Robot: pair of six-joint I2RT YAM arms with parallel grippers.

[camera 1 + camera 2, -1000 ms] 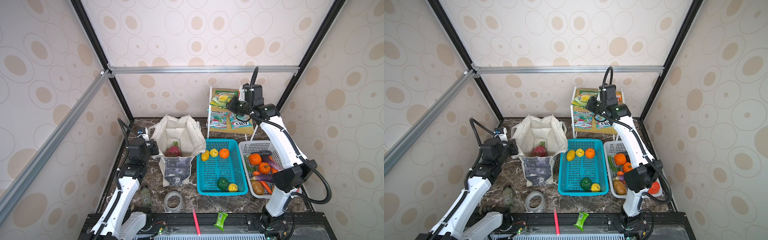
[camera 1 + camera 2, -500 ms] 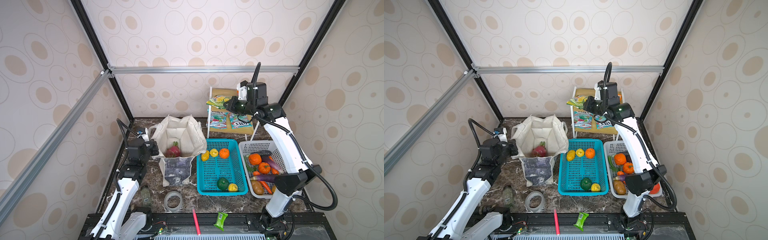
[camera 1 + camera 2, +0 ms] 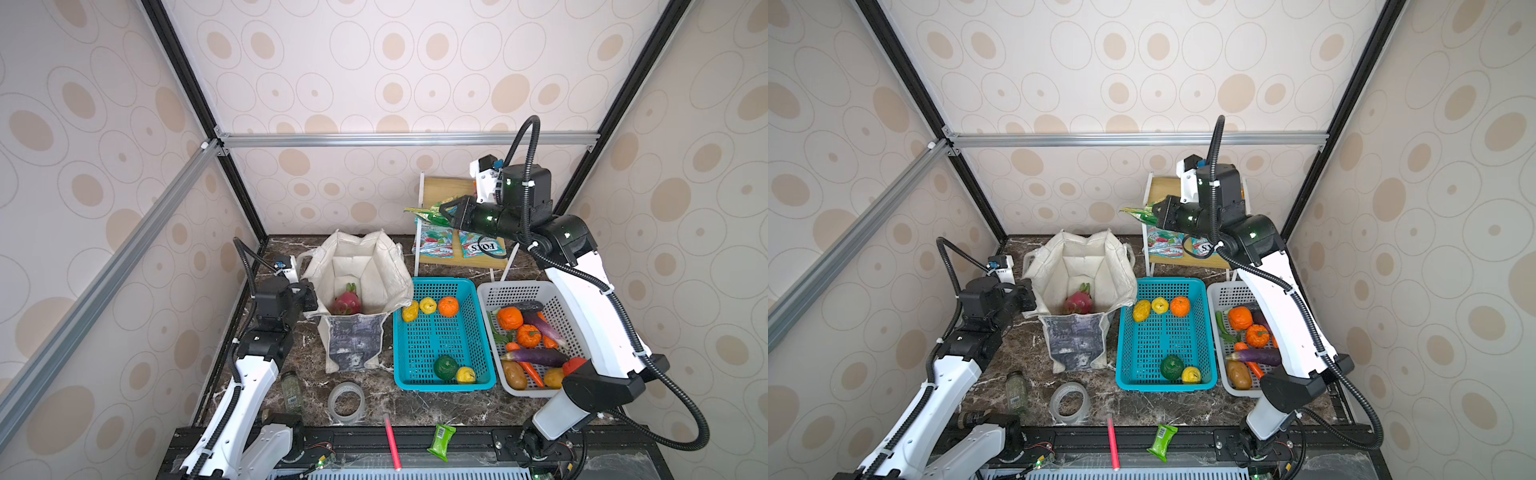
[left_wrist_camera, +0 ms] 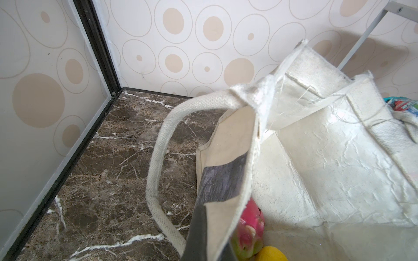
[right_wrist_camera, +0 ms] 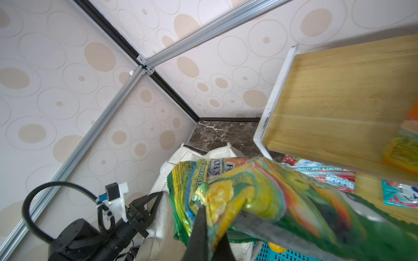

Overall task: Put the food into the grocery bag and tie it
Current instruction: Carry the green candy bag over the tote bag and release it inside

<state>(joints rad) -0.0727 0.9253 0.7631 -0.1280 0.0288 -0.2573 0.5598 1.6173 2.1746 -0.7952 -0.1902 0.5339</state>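
The grocery bag [image 3: 361, 270] [image 3: 1086, 266] stands open at the back left, with a pink dragon fruit [image 3: 345, 304] [image 4: 251, 226] and a yellow fruit [image 4: 270, 254] inside. My left gripper [image 3: 309, 297] [image 3: 1030, 297] is shut on the bag's left rim [image 4: 228, 176]. My right gripper [image 3: 446, 214] [image 3: 1156, 210] [image 5: 210, 217] is shut on a green snack packet [image 3: 424, 212] [image 5: 248, 192], held in the air left of the shelf and above the bag's right side. More food lies in the teal basket [image 3: 442, 281] and the white basket [image 3: 487, 291].
A small wooden shelf [image 3: 444, 189] at the back holds teal FOX'S packets [image 3: 482, 248]. In front of the bag lie a tape roll [image 3: 346, 402] and a jar [image 3: 292, 390]. A red stick [image 3: 391, 440] and a green wrapper [image 3: 441, 441] rest on the front rail.
My right gripper has carried the green packet up off the shelf and leftward toward the bag. The left arm and the bag have stayed put.
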